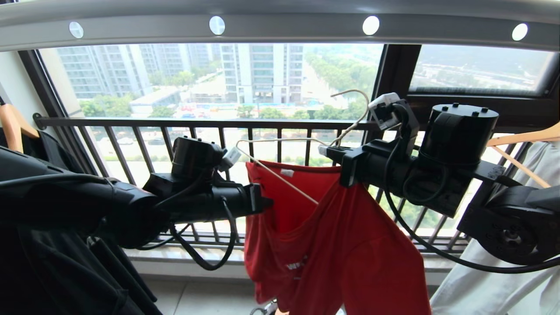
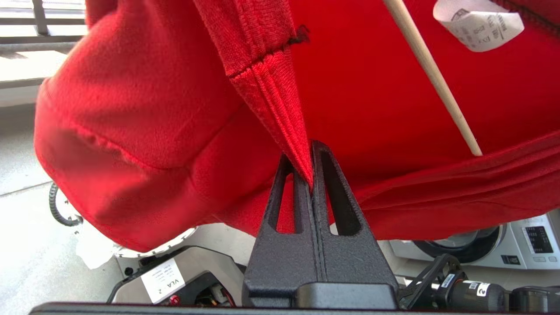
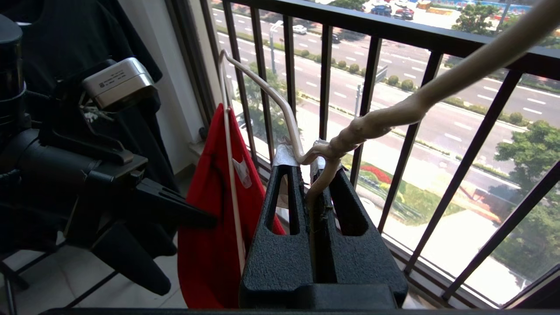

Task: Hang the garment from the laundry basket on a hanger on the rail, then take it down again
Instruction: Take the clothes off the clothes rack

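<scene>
The red garment (image 1: pixel 332 245) hangs below the rail (image 1: pixel 280 26), draped over one arm of the thin white hanger (image 1: pixel 280 177). The hanger's hook (image 1: pixel 354 94) is in the air under the rail and touches nothing. My right gripper (image 1: pixel 323 151) is shut on the hanger's twisted neck (image 3: pixel 385 116), as the right wrist view (image 3: pixel 306 164) shows. My left gripper (image 1: pixel 264 202) is shut on a ribbed hem fold of the garment (image 2: pixel 131 109), pinched between its fingertips (image 2: pixel 306 157). The hanger wire (image 2: pixel 433 78) runs past the white neck label (image 2: pixel 477 24). The laundry basket is out of view.
The black window railing (image 1: pixel 197 124) stands just behind the garment. A wooden hanger (image 1: pixel 13 127) with a black garment (image 1: pixel 65 271) hangs at far left. Another wooden hanger (image 1: pixel 520 140) with a pale garment (image 1: pixel 494 280) hangs at far right. A washing machine (image 2: pixel 503 245) stands low behind.
</scene>
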